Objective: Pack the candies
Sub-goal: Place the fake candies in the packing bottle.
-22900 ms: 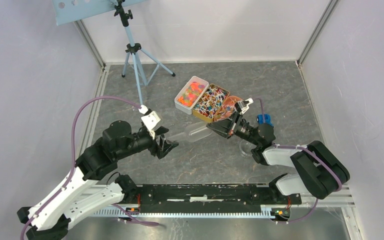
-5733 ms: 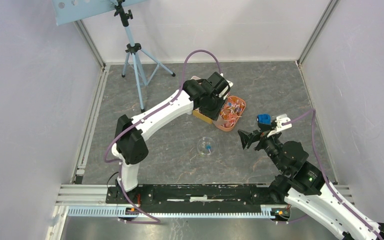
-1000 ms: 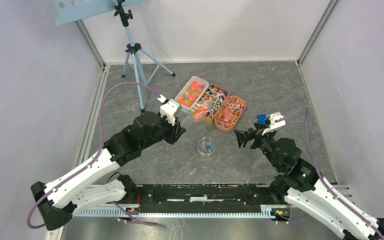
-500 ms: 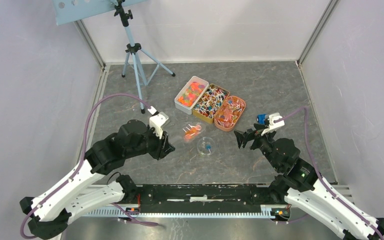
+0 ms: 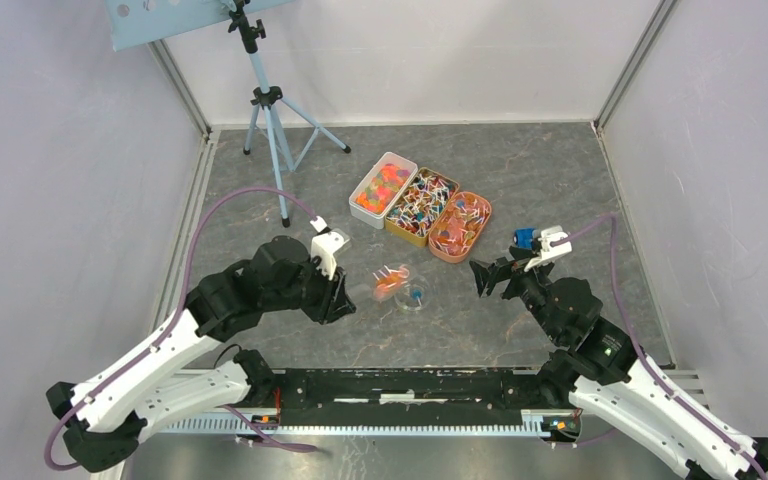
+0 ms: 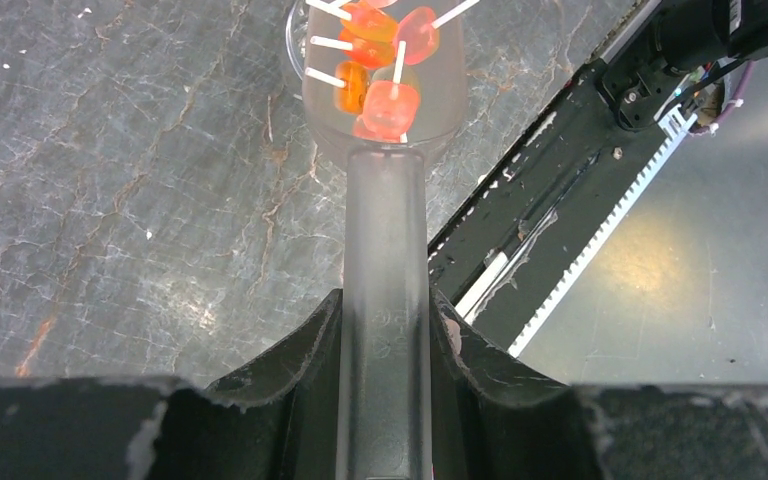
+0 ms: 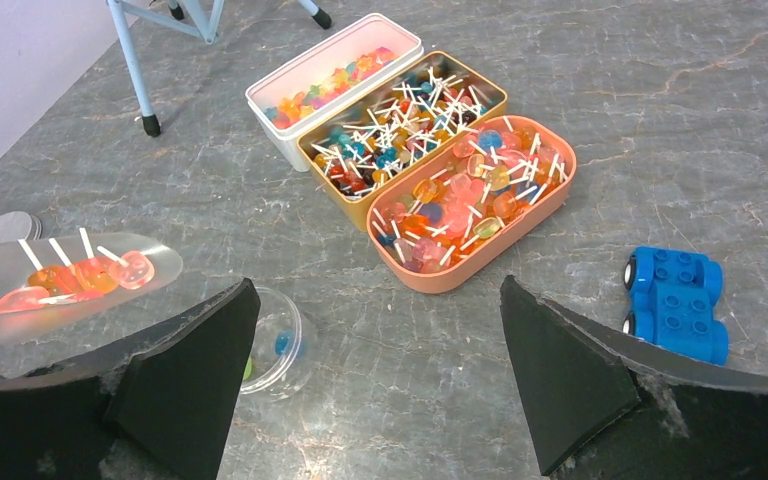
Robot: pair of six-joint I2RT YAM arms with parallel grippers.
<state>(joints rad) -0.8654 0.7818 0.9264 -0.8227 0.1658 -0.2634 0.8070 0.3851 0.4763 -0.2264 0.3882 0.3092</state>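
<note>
Left end effector [image 6: 385,325] clenches a clear plastic scoop [image 6: 385,230] carrying orange-red stick candies [image 6: 385,60] beside a small clear round dish [image 5: 415,294]; right end effector [image 7: 376,290] hangs released. This looks like the transfer step; next, tip the scoop over the dish.

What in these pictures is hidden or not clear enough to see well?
- Left wrist view: the tip of the scoop is cut off by the top edge.
- Right wrist view: the small dish is partly hidden behind a finger of the right gripper.
- Top view: the boxed candies are too small to count.
</note>
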